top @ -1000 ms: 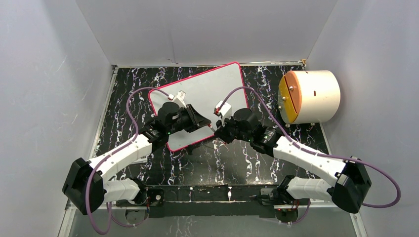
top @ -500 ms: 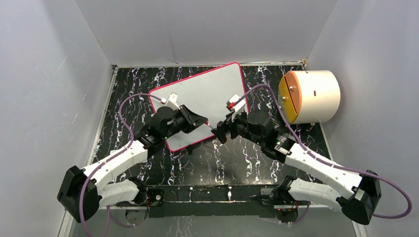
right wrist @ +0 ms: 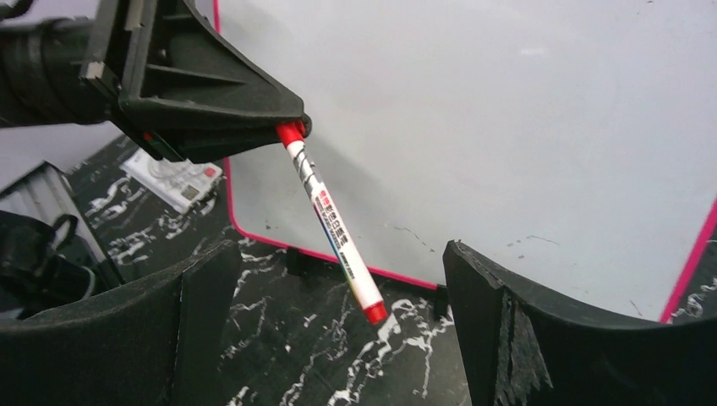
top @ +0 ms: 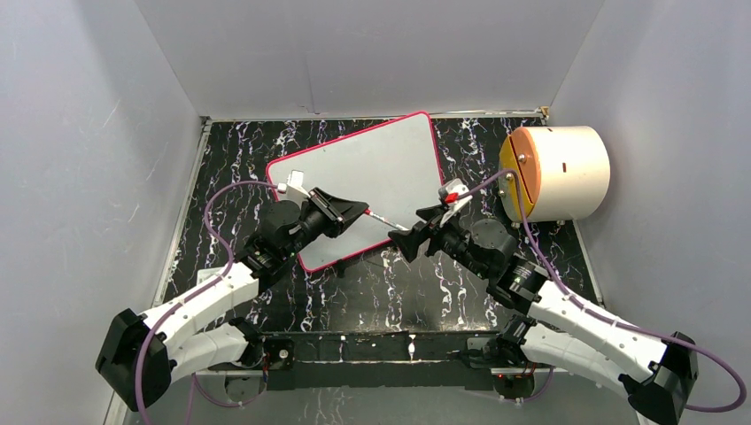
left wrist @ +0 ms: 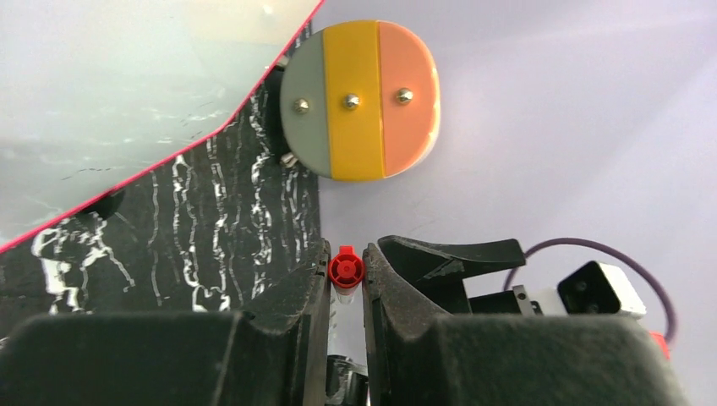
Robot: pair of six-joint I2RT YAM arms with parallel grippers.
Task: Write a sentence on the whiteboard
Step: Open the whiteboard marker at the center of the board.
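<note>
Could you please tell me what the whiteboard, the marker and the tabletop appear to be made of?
The whiteboard looks like a smooth coated panel; the soft reflections suggest a semi-gloss finish, and the thin red-pink rim seems to be plastic. The marker is probably plastic, with a white printed barrel and red ends. The tabletop is black with white veins, a marble look, possibly printed laminate.

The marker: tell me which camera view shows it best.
The right wrist view: the marker shows full length there, white barrel with red ends, pinched at one end by the left gripper. The left wrist view shows only its red end between the fingers. The top view shows a thin sliver between the arms.
</note>
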